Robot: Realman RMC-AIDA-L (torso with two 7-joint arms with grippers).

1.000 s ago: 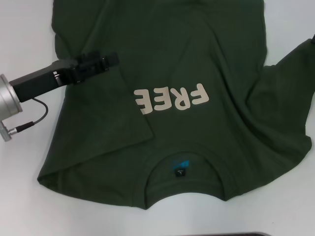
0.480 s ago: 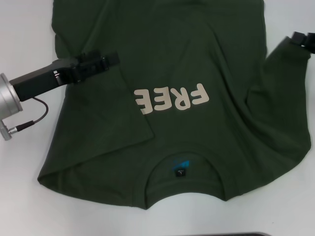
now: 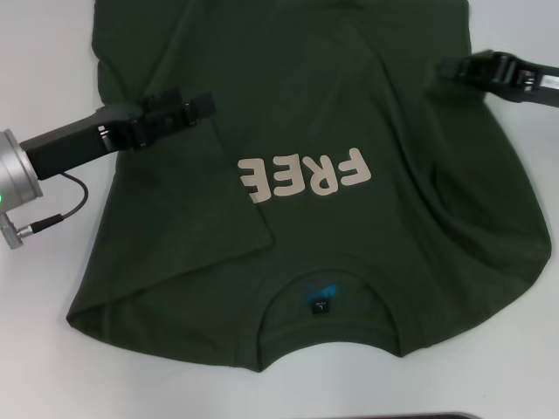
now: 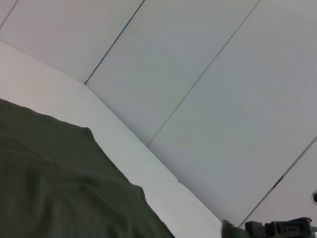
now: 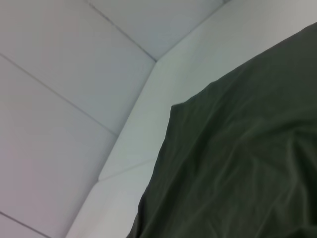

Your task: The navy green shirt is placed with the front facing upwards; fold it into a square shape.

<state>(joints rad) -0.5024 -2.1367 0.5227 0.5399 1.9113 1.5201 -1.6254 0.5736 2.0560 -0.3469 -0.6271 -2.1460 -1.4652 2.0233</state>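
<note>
Right tool over the navy green shirt, grip unclear; left tool over it too, open and empty.

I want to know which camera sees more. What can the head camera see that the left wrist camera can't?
Only the head view shows the pale FREE print, the collar with its neck label, and the left gripper over the folded-in side. The left wrist view, unlike the head view, shows the pale panelled wall behind the table. Both show the navy green shirt, the white table, and the right gripper, which the wrist view catches far off at its edge.
</note>
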